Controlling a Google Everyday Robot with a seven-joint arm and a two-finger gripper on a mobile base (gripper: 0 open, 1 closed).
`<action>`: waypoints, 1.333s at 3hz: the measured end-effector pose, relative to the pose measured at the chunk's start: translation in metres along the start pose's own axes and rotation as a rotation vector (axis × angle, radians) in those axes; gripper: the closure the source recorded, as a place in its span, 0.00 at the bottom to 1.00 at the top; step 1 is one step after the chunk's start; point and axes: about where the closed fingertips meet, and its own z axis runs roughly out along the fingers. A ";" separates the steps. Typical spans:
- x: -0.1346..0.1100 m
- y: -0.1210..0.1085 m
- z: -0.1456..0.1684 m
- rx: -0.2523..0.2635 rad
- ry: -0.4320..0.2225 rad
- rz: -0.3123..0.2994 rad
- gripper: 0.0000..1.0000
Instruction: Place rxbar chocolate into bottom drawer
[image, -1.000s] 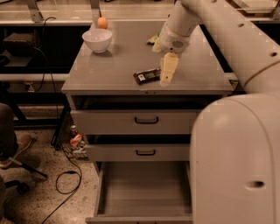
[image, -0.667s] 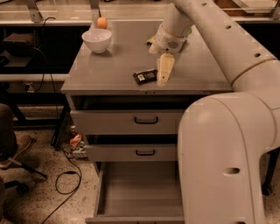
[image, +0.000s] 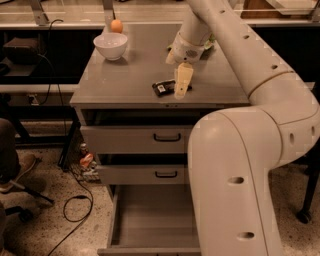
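Note:
The rxbar chocolate (image: 163, 88) lies flat on the grey cabinet top (image: 125, 75), near its front edge, dark wrapper with a white patch at its left end. My gripper (image: 182, 83) points down right at the bar's right end, covering that end. The bottom drawer (image: 150, 220) is pulled out below, its wide grey interior bare. My arm's large cream body hides the right part of the drawers.
A white bowl (image: 110, 46) and an orange (image: 116, 26) sit at the back left of the cabinet top. A bit of green bag (image: 210, 43) shows behind my wrist. Two upper drawers (image: 135, 137) with black handles stand slightly ajar. Cables and a chair base lie on the floor at left.
My gripper has shifted slightly left and down over the bar's right end. My arm's body has shifted left, baring floor at the right. The bar has not moved.

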 end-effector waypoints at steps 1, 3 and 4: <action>0.000 -0.006 0.008 -0.007 -0.009 0.005 0.00; 0.002 -0.011 0.018 -0.013 -0.018 0.016 0.38; 0.000 -0.012 0.013 -0.013 -0.019 0.017 0.69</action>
